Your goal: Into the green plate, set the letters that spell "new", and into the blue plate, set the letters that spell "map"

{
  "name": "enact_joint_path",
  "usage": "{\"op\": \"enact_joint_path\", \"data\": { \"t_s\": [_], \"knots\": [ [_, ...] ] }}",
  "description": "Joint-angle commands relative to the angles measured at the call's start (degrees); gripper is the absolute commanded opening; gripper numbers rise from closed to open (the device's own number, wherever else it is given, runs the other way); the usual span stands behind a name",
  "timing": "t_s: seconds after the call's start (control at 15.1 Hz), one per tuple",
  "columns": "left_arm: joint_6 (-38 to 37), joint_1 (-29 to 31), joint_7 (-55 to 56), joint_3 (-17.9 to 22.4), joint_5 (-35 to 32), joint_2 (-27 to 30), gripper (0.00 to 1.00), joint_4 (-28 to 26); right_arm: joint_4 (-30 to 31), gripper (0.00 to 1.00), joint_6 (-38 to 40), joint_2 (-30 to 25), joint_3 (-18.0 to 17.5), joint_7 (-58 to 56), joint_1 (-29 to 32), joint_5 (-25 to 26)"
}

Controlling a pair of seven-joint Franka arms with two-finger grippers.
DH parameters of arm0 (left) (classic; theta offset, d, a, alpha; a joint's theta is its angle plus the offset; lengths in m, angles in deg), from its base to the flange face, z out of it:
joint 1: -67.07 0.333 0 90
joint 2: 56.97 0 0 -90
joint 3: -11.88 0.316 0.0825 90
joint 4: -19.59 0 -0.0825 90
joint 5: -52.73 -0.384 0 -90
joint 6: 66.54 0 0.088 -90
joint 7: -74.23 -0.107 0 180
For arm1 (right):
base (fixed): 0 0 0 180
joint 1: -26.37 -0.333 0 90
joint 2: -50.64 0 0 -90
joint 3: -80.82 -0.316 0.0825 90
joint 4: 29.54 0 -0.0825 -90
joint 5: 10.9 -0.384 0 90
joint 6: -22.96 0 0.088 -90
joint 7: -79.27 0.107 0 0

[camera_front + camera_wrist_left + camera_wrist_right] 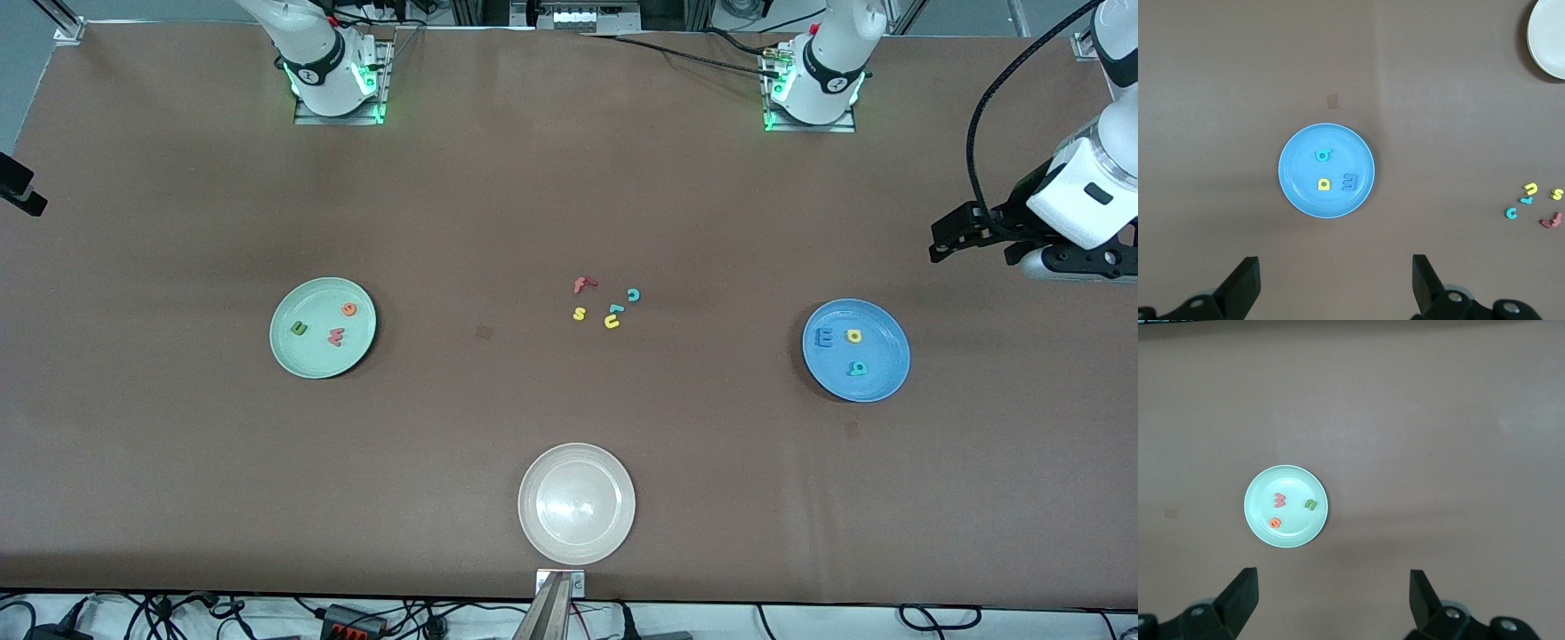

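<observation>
Counts: 3 plates, 12 foam letters.

The green plate sits toward the right arm's end of the table and holds 3 letters: dark green n, orange e, pink-red w. All three lie flat inside the rim, apart from each other.

The blue plate sits toward the left arm's end and holds 3 letters: blue m, yellow a, teal p, the p nearest the front camera.

The cream plate lies nearest the front camera, mid-table, with nothing in it.

6 loose letters cluster mid-table between the two coloured plates: two red ones side by side, teal c, yellow s, yellow u, and a small teal piece touching the u.

Left gripper: fingers wide apart, nothing held, up high near the blue plate at the left arm's end. Right gripper: fingers wide apart, nothing held, up high near the green plate; mostly outside the front view.

Surface: brown table cover, flat, a few faint marks. Arm bases along the table edge farthest from the front camera with green lights lit. Cables along both long edges.
</observation>
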Motion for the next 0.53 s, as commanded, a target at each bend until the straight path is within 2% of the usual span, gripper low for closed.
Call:
{"op": "enact_joint_path", "data": {
  "t_s": [0.0,0.46],
  "knots": [
    [-0.18,-0.04,-0.9,0.24,0.65,-0.48,1.0,1.07,1.74,1.0,-0.74,-1.61,0.57,-0.96,-0.55,0.58],
    [-0.36,0.14,-1.51,0.24,0.65,-0.48,1.0,1.15,1.65,1.0,-0.48,-1.61,0.93,-0.96,0.42,0.58]
  ]
}}
